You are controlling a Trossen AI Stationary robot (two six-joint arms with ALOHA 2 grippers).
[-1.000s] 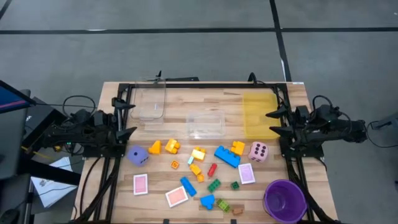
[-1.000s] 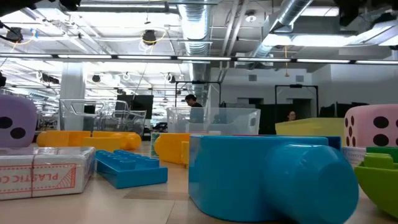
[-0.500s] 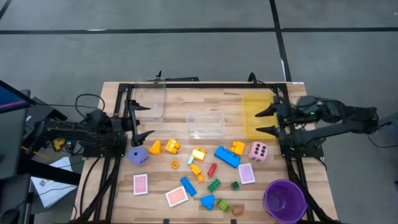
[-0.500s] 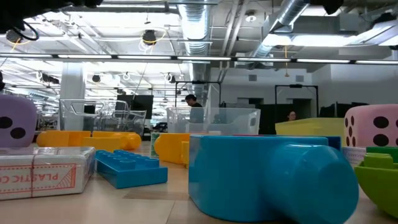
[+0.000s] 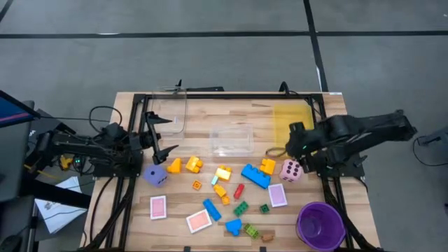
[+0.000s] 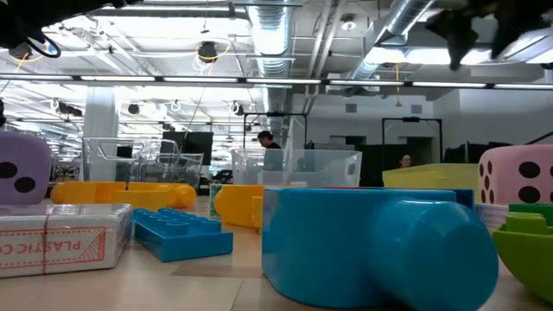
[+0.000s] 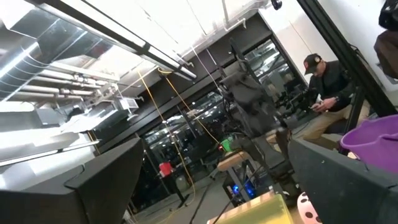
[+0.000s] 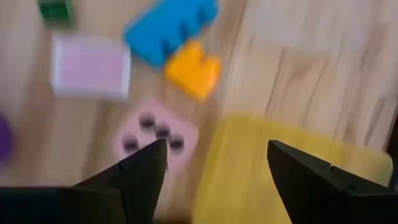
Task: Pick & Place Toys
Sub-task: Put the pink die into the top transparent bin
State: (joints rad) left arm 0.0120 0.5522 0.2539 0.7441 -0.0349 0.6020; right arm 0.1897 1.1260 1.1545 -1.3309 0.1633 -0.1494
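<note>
The wooden table point(image 5: 203, 119) carried three bins: two clear ones point(image 5: 170, 115) point(image 5: 232, 138) and a yellow one point(image 5: 290, 129) at the far side. A purple cup point(image 5: 320, 224) stood at the near right corner.

Nearer than the middle clear bin lay the toys: two dice, a purple die point(image 5: 155, 175) to its left and a pink die point(image 5: 291, 170) to its right; three pink cards point(image 5: 158, 207) point(image 5: 199, 221) point(image 5: 278, 194); and more than a dozen small bricks point(image 5: 255, 175) in blue, yellow, orange, red and green. None sat in a bin.

The left pincer point(image 5: 159, 134) hung with its fingers wide apart and empty, between the left clear bin and the purple die. The right pincer point(image 5: 288, 141) hung with its fingers apart and empty, over the near edge of the yellow bin, just beyond the pink die.

Bare wood lay open along the far edge. Grey floor surrounded the table; beyond it showed a room with ceiling ducts and lights.
</note>
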